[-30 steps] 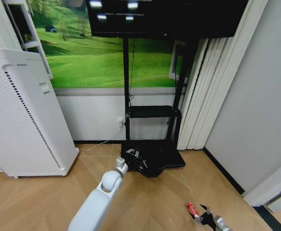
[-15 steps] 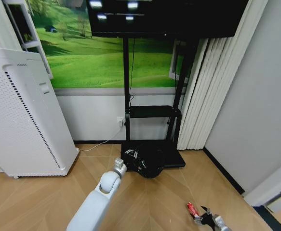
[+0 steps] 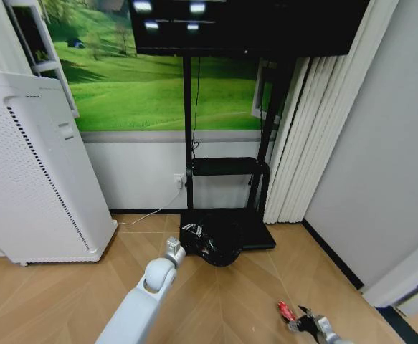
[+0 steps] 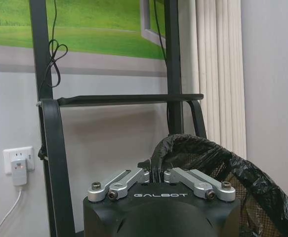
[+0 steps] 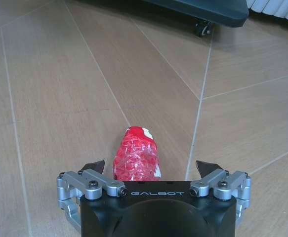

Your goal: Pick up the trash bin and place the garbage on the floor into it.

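The trash bin [image 3: 221,244], black wire mesh lined with a black bag, is held up off the floor [image 3: 65,301] in front of the TV stand base. My left gripper [image 3: 192,233] reaches out to its near rim. In the left wrist view that gripper [image 4: 154,171] is shut on the rim, with the bin's mesh wall [image 4: 210,170] beyond it. At the lower right, my right gripper [image 3: 310,326] hovers low over a red-and-white wrapper [image 3: 286,310]. The right wrist view shows that gripper [image 5: 151,167] open, with this piece of garbage [image 5: 135,155] lying on the boards between its fingers.
A tall white perforated appliance [image 3: 29,172] stands at the left. The black TV stand [image 3: 226,168] and its flat base [image 3: 255,233] sit against the wall, with one caster [image 5: 201,29] near the wrapper. Curtains [image 3: 305,129] and a grey wall close off the right.
The left arm has shifted slightly to the left, still gripping the bin's rim. The right gripper has come down a little beside the wrapper.
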### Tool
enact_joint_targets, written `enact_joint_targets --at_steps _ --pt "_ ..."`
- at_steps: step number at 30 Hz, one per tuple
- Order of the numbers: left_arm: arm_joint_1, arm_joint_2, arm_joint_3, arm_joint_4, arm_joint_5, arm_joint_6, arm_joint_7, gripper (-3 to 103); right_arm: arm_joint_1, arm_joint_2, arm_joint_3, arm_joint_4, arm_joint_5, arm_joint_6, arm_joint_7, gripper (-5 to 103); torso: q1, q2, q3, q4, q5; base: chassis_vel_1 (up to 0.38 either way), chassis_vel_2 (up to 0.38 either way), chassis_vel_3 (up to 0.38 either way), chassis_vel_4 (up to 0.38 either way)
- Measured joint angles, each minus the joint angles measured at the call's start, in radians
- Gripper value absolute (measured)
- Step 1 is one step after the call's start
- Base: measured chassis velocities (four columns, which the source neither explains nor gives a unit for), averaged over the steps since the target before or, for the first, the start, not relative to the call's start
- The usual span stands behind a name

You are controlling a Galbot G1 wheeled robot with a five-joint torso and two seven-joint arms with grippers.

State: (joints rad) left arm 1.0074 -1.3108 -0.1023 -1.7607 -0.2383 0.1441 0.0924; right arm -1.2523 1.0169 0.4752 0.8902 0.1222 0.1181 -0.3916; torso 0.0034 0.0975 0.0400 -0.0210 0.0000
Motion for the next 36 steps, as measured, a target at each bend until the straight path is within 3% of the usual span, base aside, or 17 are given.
enact_joint_targets --at_steps 14,20,24,25,27,33,36 --pt "0.008 0.017 -0.012 -0.009 0.000 0.005 0.000 7 0.051 0.020 -0.021 -0.080 -0.038 0.038 -0.009 98 0.000 0.000 0.000 -0.0002 -0.0001 0.000 0.000 0.000 0.000" --pt "0.000 0.022 -0.008 -0.004 -0.002 0.008 -0.002 7 0.060 0.021 -0.023 -0.097 -0.039 0.048 -0.010 72 0.000 0.000 0.000 0.0002 -0.0006 0.000 0.000 0.000 0.000" --pt "-0.006 0.022 -0.006 -0.001 -0.004 0.009 -0.002 7 0.060 0.017 -0.022 -0.099 -0.039 0.049 -0.010 66 0.000 0.000 0.000 0.0002 -0.0003 0.000 0.000 0.000 0.000" --pt "-0.008 0.020 -0.006 0.002 -0.005 0.009 -0.002 7 0.060 0.016 -0.021 -0.101 -0.040 0.050 -0.011 56 0.000 0.000 0.000 0.0001 -0.0003 0.000 0.000 0.000 0.000" --pt "-0.010 0.018 -0.005 0.004 -0.005 0.009 -0.002 7 0.059 0.016 -0.019 -0.103 -0.041 0.051 -0.010 50 0.000 0.000 0.000 0.0001 -0.0002 0.000 0.000 0.000 0.000" --pt "-0.013 0.020 -0.004 0.009 -0.007 0.009 -0.001 7 0.057 0.024 -0.005 -0.109 -0.057 0.067 -0.003 43 0.000 0.000 0.000 0.0000 -0.0003 0.000 0.000 0.000 0.000" --pt "-0.019 0.022 -0.010 0.014 -0.013 0.009 -0.001 7 0.002 0.022 0.026 -0.015 -0.037 0.068 0.010 40 0.000 0.000 0.000 -0.0008 0.0010 0.000 0.000 0.000 0.000"
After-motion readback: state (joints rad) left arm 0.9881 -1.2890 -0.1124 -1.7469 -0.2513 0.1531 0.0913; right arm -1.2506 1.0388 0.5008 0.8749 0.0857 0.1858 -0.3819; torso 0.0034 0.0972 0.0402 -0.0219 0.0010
